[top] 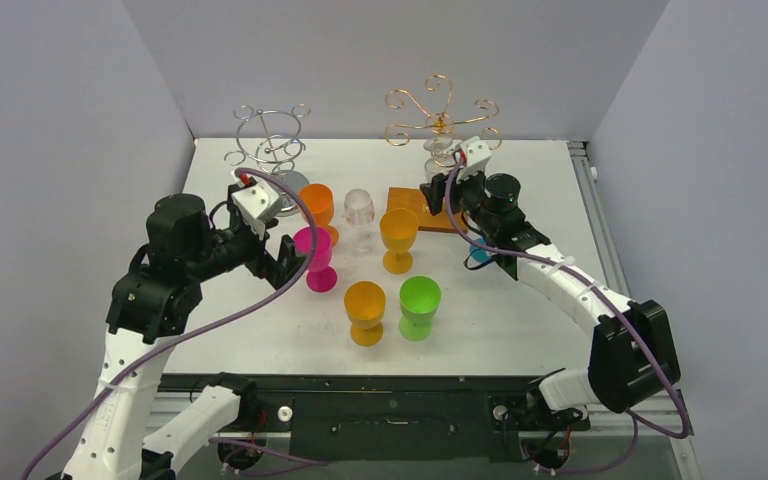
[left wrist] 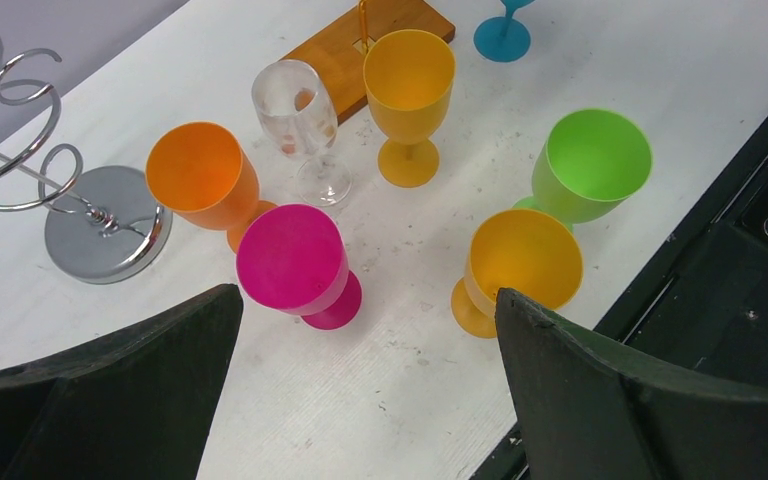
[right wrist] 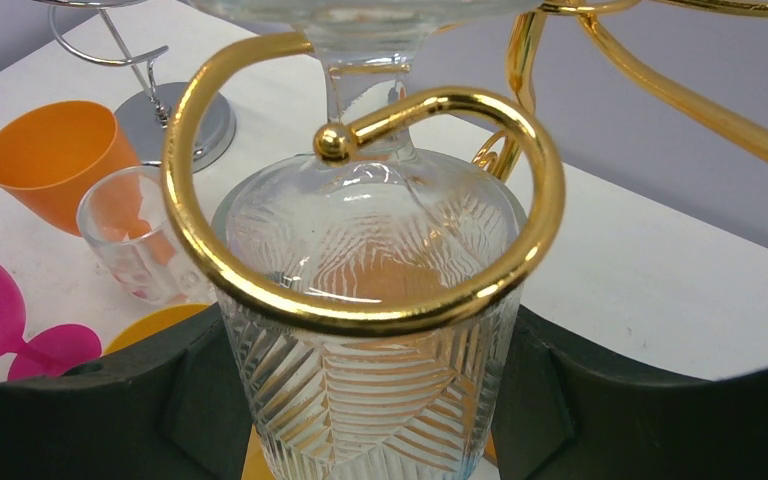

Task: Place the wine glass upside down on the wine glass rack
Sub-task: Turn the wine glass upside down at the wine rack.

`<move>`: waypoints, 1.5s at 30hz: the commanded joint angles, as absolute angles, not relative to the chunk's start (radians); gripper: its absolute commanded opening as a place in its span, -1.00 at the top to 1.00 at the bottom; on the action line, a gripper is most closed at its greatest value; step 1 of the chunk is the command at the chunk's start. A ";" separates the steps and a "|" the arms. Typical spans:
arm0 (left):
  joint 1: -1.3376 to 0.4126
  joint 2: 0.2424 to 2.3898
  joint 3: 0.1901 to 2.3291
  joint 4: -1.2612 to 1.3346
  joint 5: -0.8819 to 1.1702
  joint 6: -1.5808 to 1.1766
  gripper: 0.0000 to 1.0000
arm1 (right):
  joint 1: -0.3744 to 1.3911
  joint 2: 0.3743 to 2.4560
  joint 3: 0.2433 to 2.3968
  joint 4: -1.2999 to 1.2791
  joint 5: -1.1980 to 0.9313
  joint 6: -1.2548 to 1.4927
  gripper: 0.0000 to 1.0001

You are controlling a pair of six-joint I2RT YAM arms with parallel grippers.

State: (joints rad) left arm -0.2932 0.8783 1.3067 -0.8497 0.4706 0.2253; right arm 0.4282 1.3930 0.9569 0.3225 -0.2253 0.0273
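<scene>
A clear ribbed wine glass hangs upside down at the gold rack, bowl downward. Its stem rises through a gold loop and its foot spreads above the loop. My right gripper is shut on the bowl, one dark finger pressed to each side. In the top view this glass shows just below the gold arms, with my right gripper under it. My left gripper hovers open and empty above the table beside a magenta glass.
Upright glasses stand mid-table: orange, clear, yellow, magenta, orange-yellow, green. A teal one is partly hidden under my right arm. An empty silver rack stands back left. The gold rack's wooden base lies below it.
</scene>
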 commanded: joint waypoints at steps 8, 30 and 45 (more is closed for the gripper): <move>-0.295 0.899 1.344 -0.844 0.435 0.228 -0.92 | 0.448 1.266 0.875 0.501 -0.242 -0.014 1.00; -0.295 0.996 1.387 -0.836 0.385 0.144 -0.92 | 0.427 1.223 0.736 0.746 -0.238 0.044 1.00; -0.295 1.008 1.408 -0.834 0.377 0.120 -0.92 | 0.416 1.256 0.699 0.885 -0.176 0.173 1.00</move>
State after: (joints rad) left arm -0.2932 1.0145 1.3605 -0.8509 0.3885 0.1375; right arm 0.4252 1.2716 0.6743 0.7109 -0.1864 0.1326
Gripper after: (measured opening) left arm 0.960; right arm 0.645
